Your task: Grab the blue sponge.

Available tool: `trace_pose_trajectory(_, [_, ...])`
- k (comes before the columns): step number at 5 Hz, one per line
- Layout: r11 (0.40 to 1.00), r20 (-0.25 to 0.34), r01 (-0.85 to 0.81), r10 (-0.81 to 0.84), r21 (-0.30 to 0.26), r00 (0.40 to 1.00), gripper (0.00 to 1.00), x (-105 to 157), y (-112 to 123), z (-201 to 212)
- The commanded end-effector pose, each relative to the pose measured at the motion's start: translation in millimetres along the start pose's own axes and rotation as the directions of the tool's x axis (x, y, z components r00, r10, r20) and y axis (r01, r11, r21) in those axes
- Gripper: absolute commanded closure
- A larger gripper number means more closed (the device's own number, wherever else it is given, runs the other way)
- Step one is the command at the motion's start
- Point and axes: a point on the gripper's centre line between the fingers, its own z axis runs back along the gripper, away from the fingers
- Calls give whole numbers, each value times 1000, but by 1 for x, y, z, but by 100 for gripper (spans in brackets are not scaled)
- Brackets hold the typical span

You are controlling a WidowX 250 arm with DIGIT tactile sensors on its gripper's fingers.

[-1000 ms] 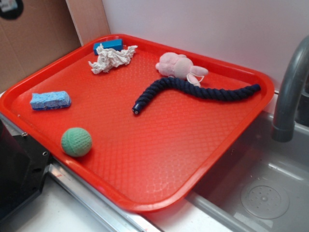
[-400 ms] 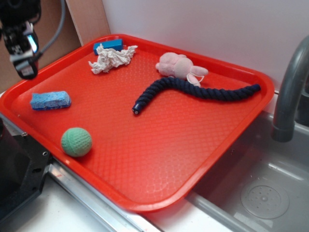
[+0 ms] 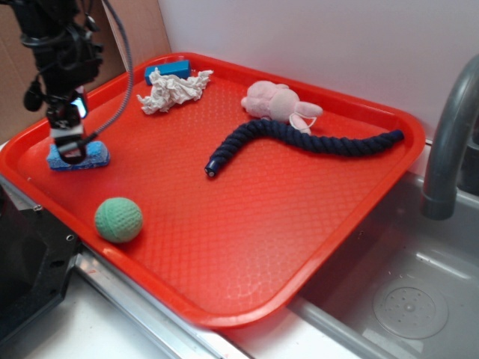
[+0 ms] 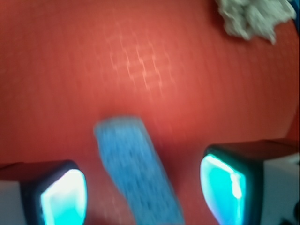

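1. The gripper is spread wide, its two fingers standing on either side of the blue sponge in the wrist view, with nothing clamped between them.
2. In the exterior view the gripper hangs directly over the blue sponge, just above it or barely touching; which of the two is hard to tell.
3. The sponge lies flat on the red tray, near the tray's left rim. In the wrist view it runs slantwise between the fingers, not square to them.
4. The step in hand looks like the final descent onto the sponge, with the grasp not yet made.
5. The next move probably calls for a short drop so the fingers reach the sponge's sides, perhaps a small wrist turn to match its slant, then a closing squeeze. Being soft, it should give under pressure.
6. Further out, a green ball sits nearer on the tray, and a crumpled white cloth lies toward the far edge, both well apart from the gripper.
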Motion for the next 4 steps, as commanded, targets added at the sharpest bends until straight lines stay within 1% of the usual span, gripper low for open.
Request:
trace_pose_trajectory(1, [1000,-40,14,-15,-26,999,59,6,5,-24])
trace_pose_trajectory(2, [999,-48,-20,18,-44,999,0,-3,5,-25])
trace_pose_trajectory(3, [998,-95,-34,29,-48,995,0,-3,4,-31])
trace_pose_trajectory(4, [999,-81,-45,44,-10,996,100,-3,5,-10])
